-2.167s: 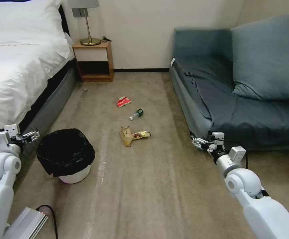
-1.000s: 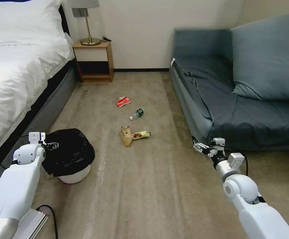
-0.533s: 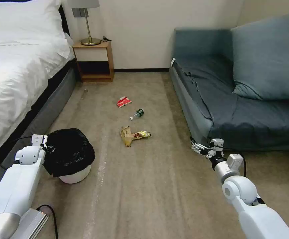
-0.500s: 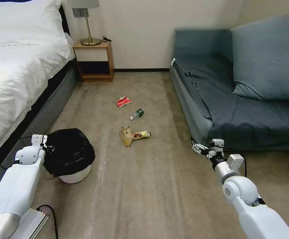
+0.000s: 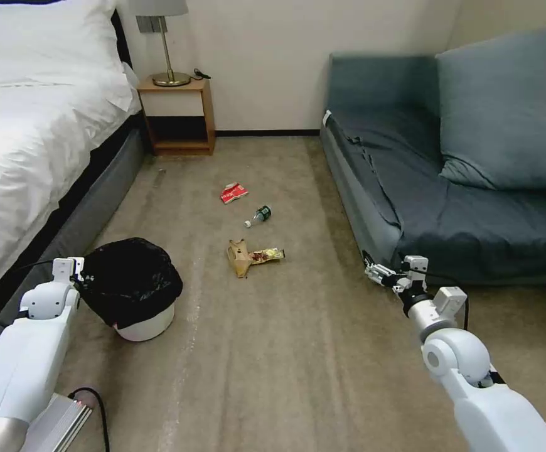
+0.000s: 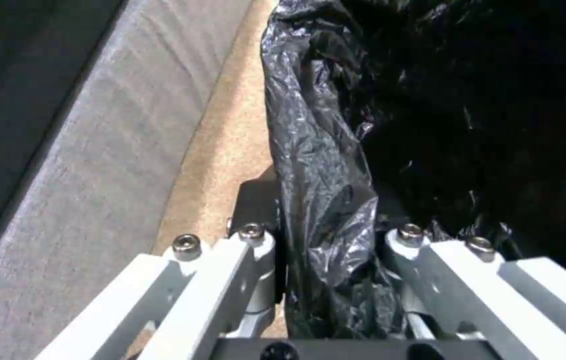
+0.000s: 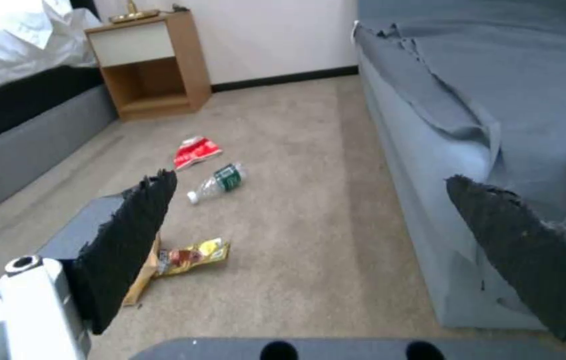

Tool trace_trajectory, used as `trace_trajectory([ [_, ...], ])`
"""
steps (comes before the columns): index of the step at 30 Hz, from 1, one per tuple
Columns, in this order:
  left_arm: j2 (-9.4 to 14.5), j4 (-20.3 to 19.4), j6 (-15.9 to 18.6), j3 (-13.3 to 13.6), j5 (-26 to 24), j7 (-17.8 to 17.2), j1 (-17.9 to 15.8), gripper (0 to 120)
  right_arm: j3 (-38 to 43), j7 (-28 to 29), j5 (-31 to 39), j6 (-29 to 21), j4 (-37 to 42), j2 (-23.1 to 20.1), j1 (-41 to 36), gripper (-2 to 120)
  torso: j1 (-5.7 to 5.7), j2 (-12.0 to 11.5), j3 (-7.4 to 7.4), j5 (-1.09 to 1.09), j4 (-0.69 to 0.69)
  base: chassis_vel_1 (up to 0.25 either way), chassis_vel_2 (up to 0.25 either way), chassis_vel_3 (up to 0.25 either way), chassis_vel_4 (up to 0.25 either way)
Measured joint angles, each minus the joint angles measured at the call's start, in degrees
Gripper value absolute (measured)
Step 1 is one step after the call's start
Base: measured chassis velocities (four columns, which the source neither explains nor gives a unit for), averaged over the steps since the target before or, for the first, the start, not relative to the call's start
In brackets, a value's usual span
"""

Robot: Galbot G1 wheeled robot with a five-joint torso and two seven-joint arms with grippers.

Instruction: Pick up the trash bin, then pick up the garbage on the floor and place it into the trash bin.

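Left gripper (image 6: 326, 260): fingers straddle the bin wall, one outside on the carpet side, one inside the dark interior, with the black liner (image 6: 316, 165) bunched between them; the gap is narrow and they appear to pinch the rim through the plastic. In the head view the left gripper (image 5: 80, 280) sits at the rim of the trash bin (image 5: 136, 290) on the side facing the bed (image 5: 28, 132); the bin's white base looks tilted, its near edge low, though whether it has left the carpet cannot be told. Right gripper (image 7: 336, 250): pads spread wide, holding nothing, hovering low just beside the sofa (image 5: 449, 188) front, well apart from the litter. Garbage lies on the carpet mid-room: brown paper bag (image 5: 238, 257) touching the yellow snack wrapper (image 5: 268, 254), the small bottle (image 5: 258, 215) beyond them, the red packet (image 5: 233, 192) farthest. Judged step: securing and lifting the bin, first part of the task; no litter collected yet. Next move calls for a firm hold on the rim, since the slick liner could slip, and a level lift clear of the bed frame.
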Motion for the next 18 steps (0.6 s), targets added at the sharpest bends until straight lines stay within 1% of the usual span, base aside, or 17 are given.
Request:
trace_trajectory([
  [2,-0.29,-0.54,-0.52,-0.64,-0.56,-1.15,0.14,15,0.0,-0.06,-0.22,0.02,0.0,0.34,-0.6,100,0.0,0.0,0.0,-0.01,0.0,0.0,0.0,0.0,0.0],
  [3,-0.29,-0.54,-0.52,-0.64,-0.56,-1.15,0.14,15,0.0,-0.06,-0.22,0.02,0.0,0.34,-0.6,100,0.0,0.0,0.0,-0.01,0.0,0.0,0.0,0.0,0.0],
  [5,-0.19,-1.62,-0.94,-1.12,-0.28,-2.11,0.39,12,-0.13,-0.09,-0.51,-0.07,0.04,0.75,-0.97,100,0.0,0.0,0.0,0.02,-0.02,0.0,0.0,0.0,0.0],
  [9,0.19,-2.68,-1.05,-1.57,0.47,-2.76,0.58,11,-0.47,-0.14,-1.04,-0.21,0.05,1.14,-1.35,100,0.0,0.0,0.01,0.01,0.0,0.0,0.0,0.0,0.0],
  [11,0.49,-3.97,-1.21,-2.04,0.66,-3.16,0.82,8,-0.64,-0.23,-1.19,-0.22,0.14,1.48,-1.68,100,0.0,0.0,0.0,0.02,0.01,0.0,0.0,0.0,0.0],
  [12,0.49,-3.97,-1.21,-2.04,0.66,-3.16,0.82,8,-0.64,-0.23,-1.19,-0.22,0.14,1.48,-1.68,100,0.0,0.0,0.0,0.02,0.01,0.0,0.0,0.0,0.0],
  [13,0.82,-6.08,-1.43,-2.55,1.19,-3.5,1.56,6,-0.71,-0.41,-1.16,-0.22,0.33,1.64,-2.02,100,0.0,0.0,0.0,0.03,0.0,0.0,0.0,0.0,0.0],
  [14,0.82,-6.08,-1.43,-2.55,1.19,-3.5,1.56,6,-0.71,-0.41,-1.16,-0.22,0.33,1.64,-2.02,100,0.0,0.0,0.0,0.03,0.0,0.0,0.0,0.0,0.0],
  [16,0.97,-8.46,-1.46,-3.02,1.6,-4.06,2.37,5,-0.72,-0.65,-1.12,0.09,0.43,1.64,-2.14,100,0.0,0.0,0.01,0.01,0.02,0.0,0.0,0.0,0.0],
  [17,0.97,-8.46,-1.46,-3.02,1.6,-4.06,2.37,5,-0.72,-0.65,-1.12,0.09,0.43,1.64,-2.14,100,0.0,0.0,0.01,0.01,0.02,0.0,0.0,0.0,0.0],
  [18,1.06,-9.6,-1.43,-3.07,1.64,-4.34,2.71,5,-0.71,-0.88,-1.08,0.35,0.44,1.64,-2.14,100,0.0,0.0,0.01,0.02,0.02,0.0,0.0,0.0,0.0],
])
